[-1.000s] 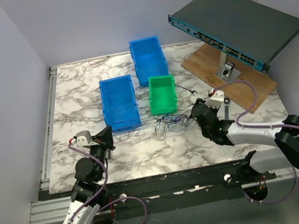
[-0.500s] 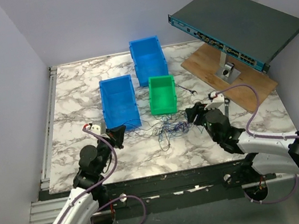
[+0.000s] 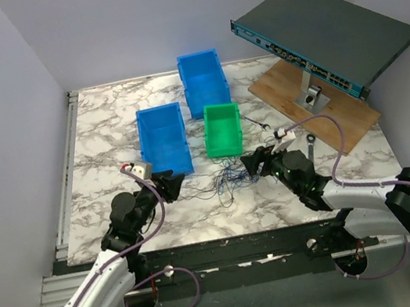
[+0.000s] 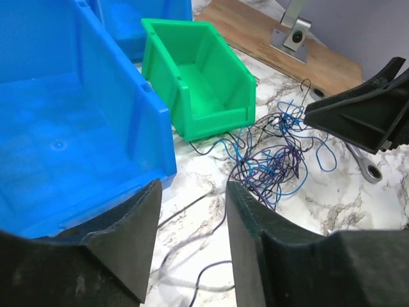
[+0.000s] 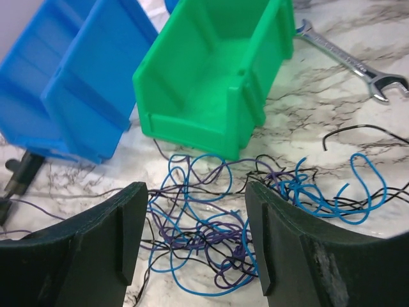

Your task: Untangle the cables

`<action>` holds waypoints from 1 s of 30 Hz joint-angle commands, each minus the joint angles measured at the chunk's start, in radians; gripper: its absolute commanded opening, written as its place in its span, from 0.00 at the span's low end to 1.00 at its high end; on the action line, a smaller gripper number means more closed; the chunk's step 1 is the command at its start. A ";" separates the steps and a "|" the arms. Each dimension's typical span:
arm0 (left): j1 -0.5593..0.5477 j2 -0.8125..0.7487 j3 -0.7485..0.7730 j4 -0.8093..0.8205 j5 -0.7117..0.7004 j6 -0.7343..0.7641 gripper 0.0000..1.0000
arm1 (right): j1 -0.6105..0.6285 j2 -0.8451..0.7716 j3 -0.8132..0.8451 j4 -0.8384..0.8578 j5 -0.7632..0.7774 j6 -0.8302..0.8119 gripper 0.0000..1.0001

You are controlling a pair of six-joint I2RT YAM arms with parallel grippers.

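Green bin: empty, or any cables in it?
Empty. The left wrist view shows the green bin's bare floor and walls; the cables lie knotted outside, in front of it.

Both arms are built of white tubular links joined by bulky black joint housings. The left arm [image 3: 103, 271], at seven o'clock in the overhead view, and the right arm [image 3: 355, 194], at five o'clock, each carry a thin purple cable [image 3: 157, 203] looping loosely alongside. The left gripper [image 4: 192, 192] and right gripper [image 5: 195, 192] have angular, matte black fingers [image 5: 291, 243].
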 commanded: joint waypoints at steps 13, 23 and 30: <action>-0.003 0.394 0.230 -0.120 0.182 0.044 0.58 | -0.003 0.102 0.049 0.059 -0.211 -0.053 0.69; -0.111 0.554 0.357 -0.290 0.072 0.093 0.57 | -0.004 0.058 0.027 0.056 -0.170 -0.054 0.69; -0.183 0.691 0.462 -0.386 -0.054 0.114 0.57 | -0.003 0.054 0.023 0.057 -0.163 -0.051 0.69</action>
